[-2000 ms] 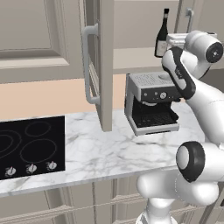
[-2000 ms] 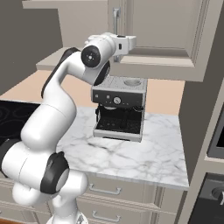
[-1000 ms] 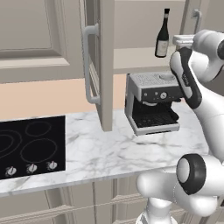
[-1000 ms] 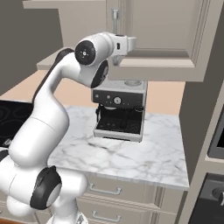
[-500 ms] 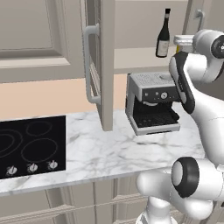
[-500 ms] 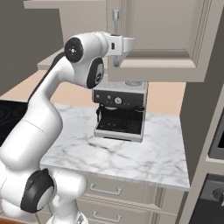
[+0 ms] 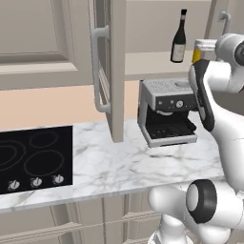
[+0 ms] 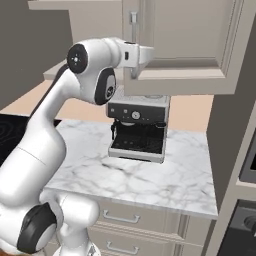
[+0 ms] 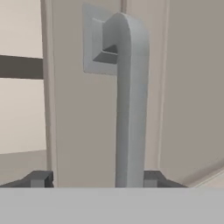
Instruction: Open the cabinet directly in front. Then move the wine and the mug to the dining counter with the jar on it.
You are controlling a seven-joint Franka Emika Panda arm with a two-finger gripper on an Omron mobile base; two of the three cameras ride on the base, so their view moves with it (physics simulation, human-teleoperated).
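Observation:
The cabinet's left door (image 7: 117, 71) stands open, edge-on to me. On the inner shelf stands the dark wine (image 7: 179, 36), and a sliver of the yellow mug (image 7: 196, 54) shows just right of it, behind my arm. My gripper (image 8: 149, 53) is up at the right door (image 8: 190, 35). In the hand view the gripper (image 9: 96, 179) is open, and that door's silver bar handle (image 9: 130, 109) runs between its fingertips (image 9: 40, 178), closer to the right one. Nothing is held. The dining counter and the jar are out of view.
A silver espresso machine (image 7: 167, 112) sits on the marble counter (image 7: 119, 171) right under the cabinet, below my arm. A black cooktop (image 7: 33, 159) lies at the left. The open left door's handle (image 7: 98, 71) juts out over the counter. A tall oven unit (image 8: 245, 165) bounds the right.
The jaws have spread wider around the right door's handle. My elbow has sunk lower and the right door has swung a little further out. Wine and mug have not moved.

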